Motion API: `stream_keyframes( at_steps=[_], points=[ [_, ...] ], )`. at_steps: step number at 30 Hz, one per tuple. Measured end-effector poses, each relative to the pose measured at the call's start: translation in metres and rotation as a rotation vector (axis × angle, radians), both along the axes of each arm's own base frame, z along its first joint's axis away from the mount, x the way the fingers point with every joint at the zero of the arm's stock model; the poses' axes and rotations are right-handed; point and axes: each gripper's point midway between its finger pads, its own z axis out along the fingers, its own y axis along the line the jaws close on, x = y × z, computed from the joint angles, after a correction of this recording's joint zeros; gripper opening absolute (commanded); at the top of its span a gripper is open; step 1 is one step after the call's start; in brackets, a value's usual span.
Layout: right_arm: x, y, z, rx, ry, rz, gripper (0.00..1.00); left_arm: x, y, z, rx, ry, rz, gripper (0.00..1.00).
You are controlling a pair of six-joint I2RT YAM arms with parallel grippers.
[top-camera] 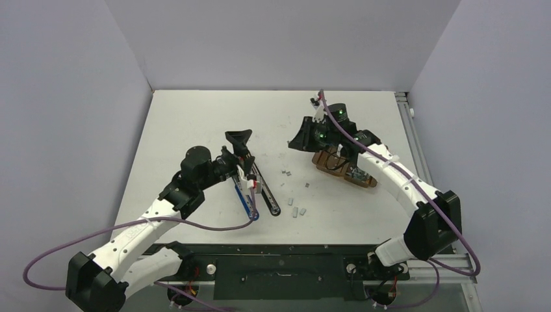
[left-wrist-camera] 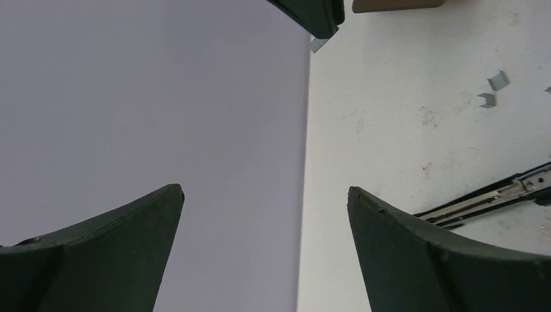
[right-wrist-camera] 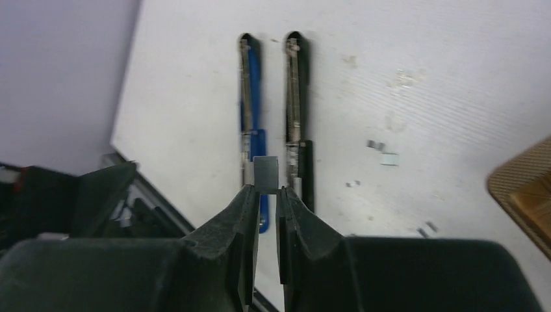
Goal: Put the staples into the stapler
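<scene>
A small silver-grey strip of joined staples (right-wrist-camera: 265,173) is pinched by its flat sides at the tips of the nearly shut right gripper (right-wrist-camera: 266,194). The left gripper (left-wrist-camera: 264,190) is spread wide, empty. Light, slick, brittle handling is expected.

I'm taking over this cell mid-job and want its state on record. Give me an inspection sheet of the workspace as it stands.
Surface: white table, lightly scuffed.
Job's things: blue stapler and black stapler lie open side by side near the left arm; one staple strip is held at the right arm's fingertips.
Clutter: loose staples scattered mid-table; brown tray under the right arm.
Grippers: left tool open, holding nothing; right tool shut on the staple strip.
Cables: purple cable along each arm, no snag seen.
Surroundings: plain walls on three sides; metal rail at the right, dark panel at the front.
</scene>
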Motion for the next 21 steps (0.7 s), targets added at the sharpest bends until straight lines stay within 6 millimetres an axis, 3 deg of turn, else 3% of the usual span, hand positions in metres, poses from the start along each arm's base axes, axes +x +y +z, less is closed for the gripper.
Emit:
stream_keyframes(
  at_steps=[4, 9, 16, 21],
  points=[
    [-0.016, 0.018, 0.042, 0.195, 0.019, 0.099, 0.12, -0.001, -0.015, 0.02, 0.012, -0.197, -0.094, 0.96],
    [-0.032, 0.037, 0.078, 0.383, 0.071, 0.187, 0.12, -0.001, -0.033, 0.05, 0.021, -0.425, -0.179, 0.96],
    [-0.053, 0.046, 0.117, 0.568, 0.092, 0.264, 0.12, -0.012, -0.043, 0.071, 0.029, -0.587, -0.257, 1.0],
    [-0.063, 0.049, 0.132, 0.652, 0.106, 0.303, 0.12, -0.021, -0.048, 0.077, 0.044, -0.649, -0.303, 0.84]
  ],
)
